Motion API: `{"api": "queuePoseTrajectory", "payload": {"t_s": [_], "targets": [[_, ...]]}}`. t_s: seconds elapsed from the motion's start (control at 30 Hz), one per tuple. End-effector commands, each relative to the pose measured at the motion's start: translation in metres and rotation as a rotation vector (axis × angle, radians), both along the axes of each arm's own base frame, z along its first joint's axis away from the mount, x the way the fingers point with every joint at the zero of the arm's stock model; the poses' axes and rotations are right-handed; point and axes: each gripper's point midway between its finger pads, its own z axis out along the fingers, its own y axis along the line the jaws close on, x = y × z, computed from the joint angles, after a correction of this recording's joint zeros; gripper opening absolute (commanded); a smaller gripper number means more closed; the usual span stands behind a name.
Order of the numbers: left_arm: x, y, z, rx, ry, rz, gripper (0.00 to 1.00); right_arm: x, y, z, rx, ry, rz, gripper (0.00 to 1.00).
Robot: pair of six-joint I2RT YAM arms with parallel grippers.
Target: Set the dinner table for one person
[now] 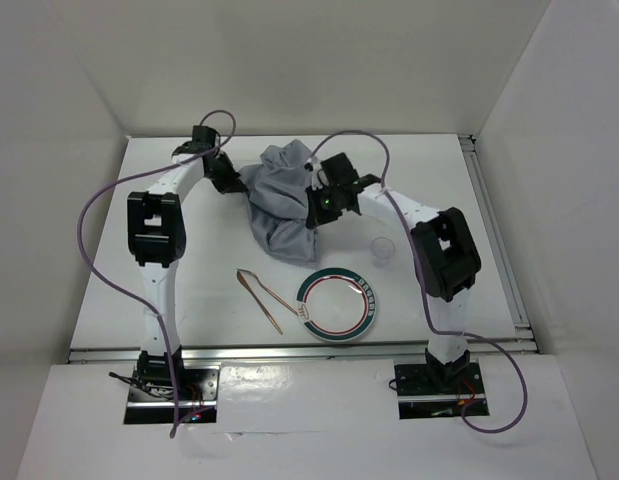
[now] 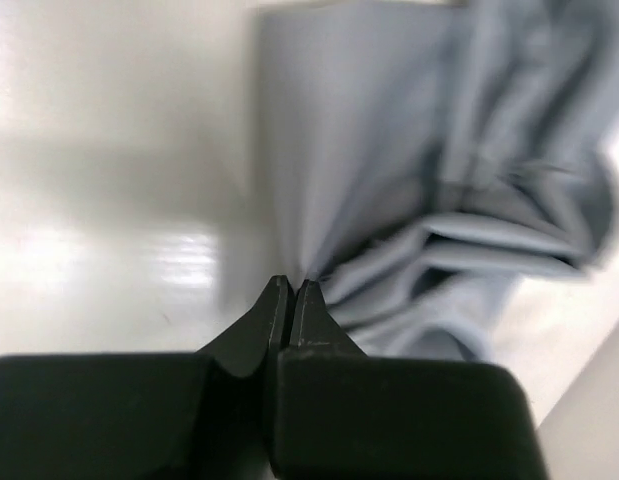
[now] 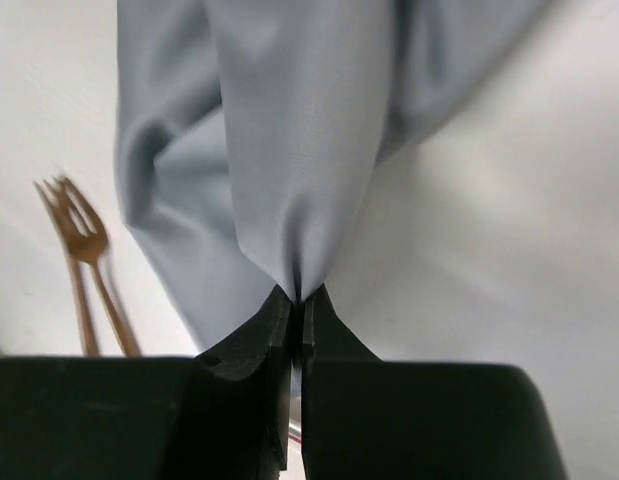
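1. Grey cloth [image 1: 279,200] lies bunched in a heap toward the middle of the far edge of the table [image 1: 189,260]. The table is the white slab under everything, with the arms bolted at its near edge.
2. Your left gripper [image 2: 292,290] is pinched tight on a fold at the cloth's left side. Your right gripper [image 3: 297,295] is clamped on a fold at its right side. Both pairs of jaws meet with fabric fanning out from the tips.
3. Judge the cloth as light, limp and a little slippery. It will sag and crease between the two holds, so take it at corners or along one hem rather than mid-fold.
4. The table itself is rigid, smooth and glossy in places. Expect the cloth to slide on it easily when dragged.
5. Mind what sits toward the near edge: the plate [image 1: 373,300], the copper cutlery [image 1: 264,295] left of it, and a clear glass [image 1: 384,247] nearer the right edge. The glass looks light and easy to tip if the cloth sweeps it.
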Motion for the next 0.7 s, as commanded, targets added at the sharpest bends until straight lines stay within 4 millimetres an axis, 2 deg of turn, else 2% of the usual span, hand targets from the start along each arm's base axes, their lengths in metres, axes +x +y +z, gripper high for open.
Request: {"api": "queuePoseTrajectory", "payload": {"t_s": [0.0,0.03,0.07,0.1,0.17,0.2,0.23,0.27,0.3,0.33,0.37,0.4,0.43,0.47,0.5,0.53,0.57,0.6,0.63,0.67], "targets": [[0.024,0.013,0.133,0.018,-0.273,0.035,0.00,0.061,-0.019,0.110,0.220,-0.182,-0.035,0.00],[0.026,0.013,0.151,0.017,-0.304,0.036,0.00,0.072,-0.025,0.123,0.241,-0.199,-0.043,0.00],[0.029,0.020,0.191,0.009,-0.378,0.056,0.00,0.079,-0.026,0.139,0.296,-0.203,-0.036,0.00],[0.028,0.024,0.209,0.002,-0.407,0.060,0.00,0.100,-0.042,0.173,0.337,-0.266,-0.062,0.00],[0.023,0.024,0.242,-0.006,-0.469,0.066,0.00,0.111,-0.052,0.196,0.394,-0.288,-0.057,0.00],[0.013,0.022,0.265,-0.014,-0.507,0.058,0.00,0.117,-0.062,0.209,0.433,-0.291,-0.065,0.00],[0.008,0.022,0.272,-0.015,-0.518,0.058,0.00,0.117,-0.066,0.210,0.446,-0.281,-0.068,0.00],[0.004,0.022,0.265,-0.014,-0.504,0.058,0.00,0.119,-0.070,0.213,0.468,-0.274,-0.077,0.00],[-0.007,0.020,0.276,-0.022,-0.524,0.050,0.00,0.118,-0.079,0.197,0.482,-0.230,-0.088,0.00],[-0.009,0.020,0.275,-0.022,-0.533,0.050,0.00,0.117,-0.083,0.186,0.488,-0.198,-0.101,0.00],[-0.018,0.018,0.242,-0.034,-0.455,0.049,0.00,0.111,-0.090,0.158,0.496,-0.113,-0.131,0.00],[-0.024,0.017,0.229,-0.040,-0.433,0.043,0.00,0.110,-0.095,0.145,0.497,-0.089,-0.152,0.00],[-0.028,0.017,0.230,-0.041,-0.453,0.042,0.00,0.105,-0.094,0.134,0.507,-0.047,-0.165,0.00],[-0.040,0.017,0.190,-0.039,-0.368,0.044,0.00,0.101,-0.099,0.099,0.499,0.042,-0.194,0.00],[-0.046,0.015,0.172,-0.048,-0.330,0.035,0.00,0.102,-0.104,0.085,0.493,0.069,-0.213,0.01],[-0.053,0.013,0.161,-0.055,-0.301,0.030,0.00,0.100,-0.104,0.072,0.489,0.115,-0.230,0.16],[-0.061,0.008,0.137,-0.055,-0.244,0.021,0.07,0.100,-0.111,0.058,0.471,0.153,-0.261,0.56],[-0.070,0.007,0.131,-0.053,-0.203,0.005,0.14,0.101,-0.113,0.053,0.453,0.177,-0.280,0.67],[-0.078,0.001,0.115,-0.048,-0.154,-0.014,0.21,0.103,-0.115,0.046,0.433,0.188,-0.301,0.73],[-0.080,0.005,0.106,-0.018,-0.133,-0.019,0.28,0.105,-0.119,0.037,0.405,0.194,-0.329,0.83]]}}
